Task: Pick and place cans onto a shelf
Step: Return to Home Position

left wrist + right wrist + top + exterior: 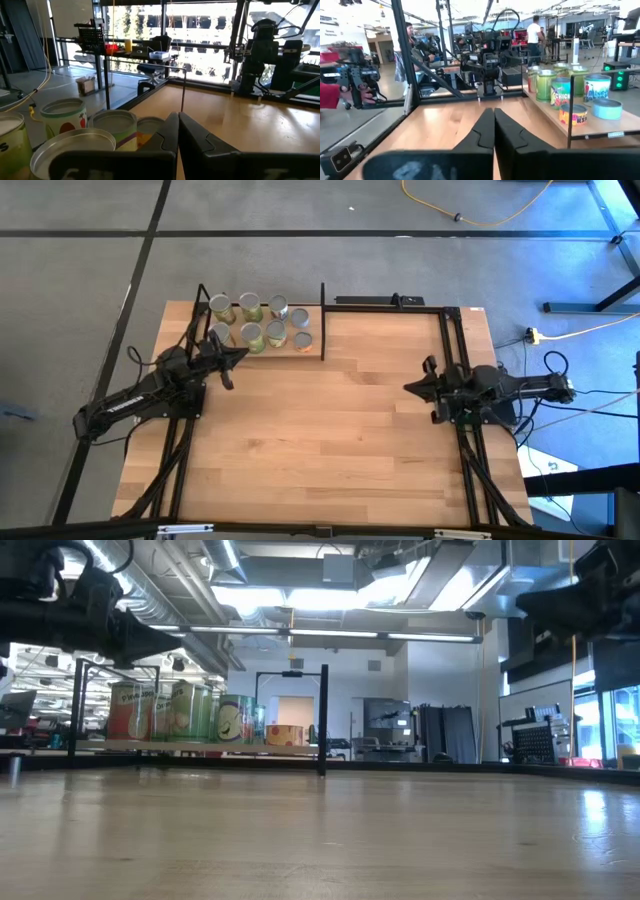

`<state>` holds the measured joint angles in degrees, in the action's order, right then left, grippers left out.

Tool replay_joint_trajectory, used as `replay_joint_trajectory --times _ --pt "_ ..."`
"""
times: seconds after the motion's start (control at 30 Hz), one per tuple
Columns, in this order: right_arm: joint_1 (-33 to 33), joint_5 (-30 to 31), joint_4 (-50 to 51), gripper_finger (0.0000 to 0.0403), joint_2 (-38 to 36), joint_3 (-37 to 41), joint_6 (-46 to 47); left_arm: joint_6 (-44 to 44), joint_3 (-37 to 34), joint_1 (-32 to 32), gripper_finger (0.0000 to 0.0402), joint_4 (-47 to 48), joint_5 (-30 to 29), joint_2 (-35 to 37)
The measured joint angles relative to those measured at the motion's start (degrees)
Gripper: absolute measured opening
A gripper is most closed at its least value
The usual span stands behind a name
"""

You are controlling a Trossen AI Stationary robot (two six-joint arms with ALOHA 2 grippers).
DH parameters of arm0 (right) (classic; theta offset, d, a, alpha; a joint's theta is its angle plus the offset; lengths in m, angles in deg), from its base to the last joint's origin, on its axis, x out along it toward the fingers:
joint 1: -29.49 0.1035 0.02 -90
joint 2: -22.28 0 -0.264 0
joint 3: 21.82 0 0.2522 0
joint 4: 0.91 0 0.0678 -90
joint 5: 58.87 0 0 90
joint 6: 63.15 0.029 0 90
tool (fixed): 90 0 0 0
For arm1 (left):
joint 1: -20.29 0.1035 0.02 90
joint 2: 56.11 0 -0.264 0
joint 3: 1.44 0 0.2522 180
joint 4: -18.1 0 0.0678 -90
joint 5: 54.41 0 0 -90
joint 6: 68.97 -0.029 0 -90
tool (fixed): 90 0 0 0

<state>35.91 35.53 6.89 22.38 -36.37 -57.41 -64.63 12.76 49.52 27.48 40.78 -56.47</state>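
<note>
Grey floor (80, 300) surrounds the table (320, 450). Dark lines (152, 230) cross it at 11 o'clock, and a yellow cable (505, 218) lies at 1 o'clock. Overhead are bright ceiling lights (330, 595) and silver ducts (185, 585). Sunlit windows (200, 30) line one wall, and a person (536, 31) stands far off.

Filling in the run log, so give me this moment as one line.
cans: on shelf | left pincer: shut, empty, beside shelf | right pincer: shut, empty, over right side of table

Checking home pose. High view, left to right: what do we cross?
Cans on the shelf → right pincer → white cable plug. Left pincer skipped: it overlaps the shelf's span.
</note>
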Motion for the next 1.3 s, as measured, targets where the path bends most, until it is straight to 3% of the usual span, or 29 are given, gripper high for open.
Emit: replay_joint_trajectory --times 0.6,0.77,0.97,1.3 --pt "0.0 0.5 3.7 0.0022 0.2 0.4 -4.8 -0.4 0.0 0.0 0.0000 2.2 0.6 0.0" --pt "0.0 0.5 3.7 0.0023 0.2 0.4 -4.8 -3.0 0.0 0.0 0.0000 1.8 5.0 0.0" --pt "0.0 0.5 3.7 0.0024 0.2 0.4 -4.7 -3.4 0.0 0.0 0.0000 1.8 5.9 0.0" --pt "0.0 0.5 3.7 0.0025 0.2 0.3 -4.7 -5.3 0.0 0.0 0.0000 2.6 -2.7 0.0"
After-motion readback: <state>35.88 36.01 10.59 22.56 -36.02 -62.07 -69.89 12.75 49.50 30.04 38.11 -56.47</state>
